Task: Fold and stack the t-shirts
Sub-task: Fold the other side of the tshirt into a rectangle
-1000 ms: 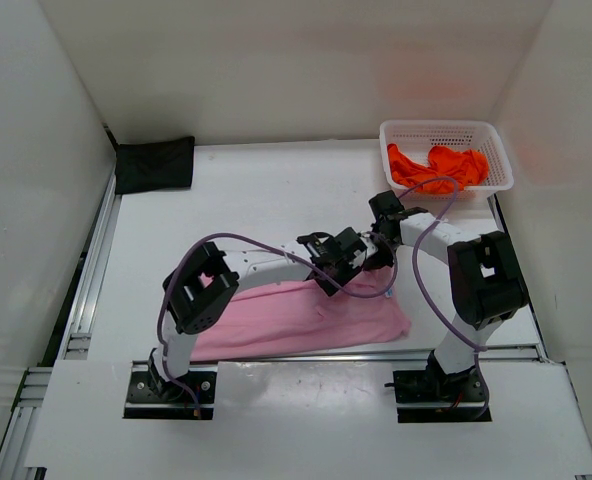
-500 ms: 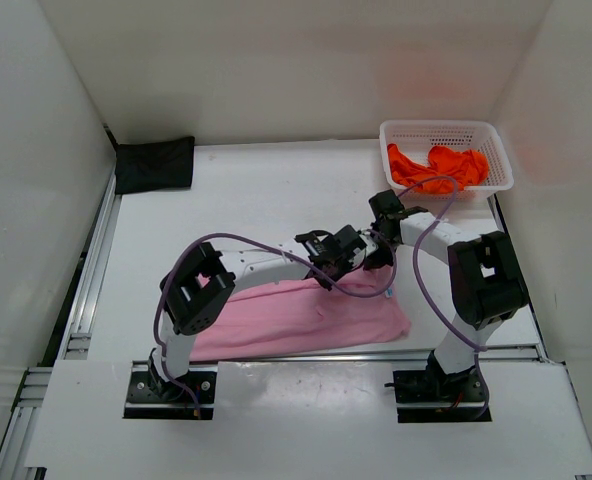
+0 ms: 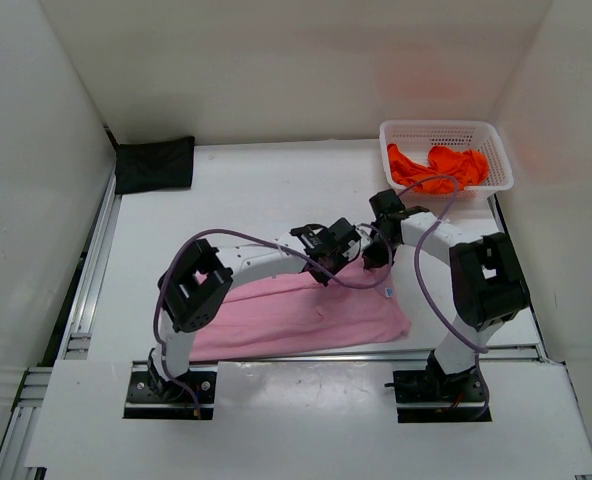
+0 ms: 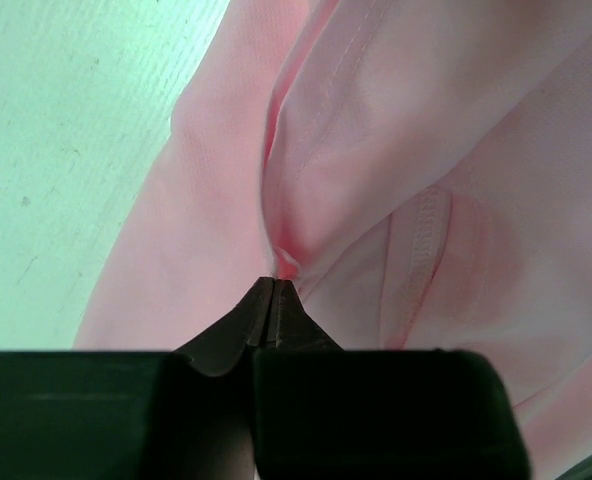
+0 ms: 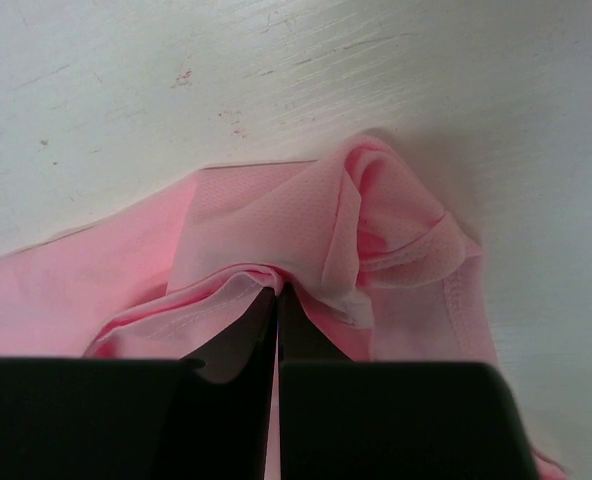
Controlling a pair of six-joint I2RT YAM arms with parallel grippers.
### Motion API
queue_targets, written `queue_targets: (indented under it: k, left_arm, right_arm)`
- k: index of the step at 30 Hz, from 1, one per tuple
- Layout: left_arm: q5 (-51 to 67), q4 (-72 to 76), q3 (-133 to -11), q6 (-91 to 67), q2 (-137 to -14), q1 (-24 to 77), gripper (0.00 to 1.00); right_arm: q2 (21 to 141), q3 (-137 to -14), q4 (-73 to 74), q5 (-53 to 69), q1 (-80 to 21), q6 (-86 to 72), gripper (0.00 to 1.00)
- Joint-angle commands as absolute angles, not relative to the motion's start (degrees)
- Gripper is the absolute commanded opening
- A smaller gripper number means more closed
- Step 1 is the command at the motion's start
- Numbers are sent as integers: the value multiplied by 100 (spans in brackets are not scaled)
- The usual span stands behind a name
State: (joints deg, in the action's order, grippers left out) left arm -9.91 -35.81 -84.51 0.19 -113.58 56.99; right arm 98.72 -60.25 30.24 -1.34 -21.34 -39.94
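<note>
1. White walls closed in a white table (image 3: 256, 190) with a matte, faintly scuffed top. Metal rails (image 3: 88, 275) ran along its left edge.
2. Three t-shirts were in view. One black t-shirt (image 3: 154, 165) lay as a folded block in the far left corner. One light pink t-shirt (image 3: 296, 318) was spread flat along the near edge. One orange-red t-shirt (image 3: 438, 165) sat crumpled in a basket.
3. One white plastic mesh basket (image 3: 446, 128), rectangular with a flared rim, stood at the far right corner, well apart from the black shirt.
4. Two arms reached in, each trailing one purple cable (image 3: 236, 238). Both met over the far right part of the pink shirt.
5. The left gripper (image 4: 276, 292) had its jaws pressed together on a pinch of pink cloth beside a stitched seam. The right gripper (image 5: 276, 298) was likewise clamped on a bunched pink fold with a hemmed edge.
6. From above, both sets of fingertips were hidden under the wrists and cables, and the arms covered the pink shirt's far edge. A small white tag (image 3: 388, 293) near that shirt's right end was too small to read.
7. The pink fabric was a fine, slightly sheer mesh knit with doubled stitching at the hems. It puckered into soft ridges where it was gripped.
</note>
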Motion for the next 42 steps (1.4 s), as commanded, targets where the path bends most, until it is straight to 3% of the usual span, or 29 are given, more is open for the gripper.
queue_targets:
  k: [1, 18, 20, 25, 29, 32, 37, 38, 39, 42]
  left_arm:
    - [-747, -3814, -8604, 0, -10777, 5590, 11]
    - [96, -4588, -7796, 0, -10151, 5405, 11]
    - [97, -4649, -7796, 0, -10204, 5519, 11]
    - [158, -4825, -8006, 0, -10441, 5520, 22]
    - [272, -4939, -8007, 0, -10441, 5572, 31]
    - [387, -5071, -7937, 0, -10327, 5572, 34]
    - [334, -5071, -7770, 0, -10125, 5572, 34]
    - [334, -5071, -7770, 0, -10125, 5572, 34]
    - [264, -5071, -7770, 0, -10125, 5520, 34]
    - [80, -5071, -7884, 0, -10125, 5388, 35]
  right_arm:
    - [9405, -6083, 3164, -132, -2118, -3885, 0]
    - [7577, -4466, 3357, -483, -3199, -3946, 0]
    - [7498, -4412, 3357, -606, -3251, -3998, 3]
    - [7305, -4202, 3410, -606, -3252, -3946, 13]
    - [6717, -3956, 3410, -572, -3252, -3727, 31]
    - [6023, -3683, 3349, -422, -3252, -3543, 32]
    - [4880, -3358, 3147, -640, -3252, -3542, 29]
    - [4878, -3357, 3086, -772, -3252, -3542, 25]
    - [4878, -3444, 2972, -947, -3252, -3542, 14]
    - [5779, -3840, 2717, -1106, -3199, -3323, 4]
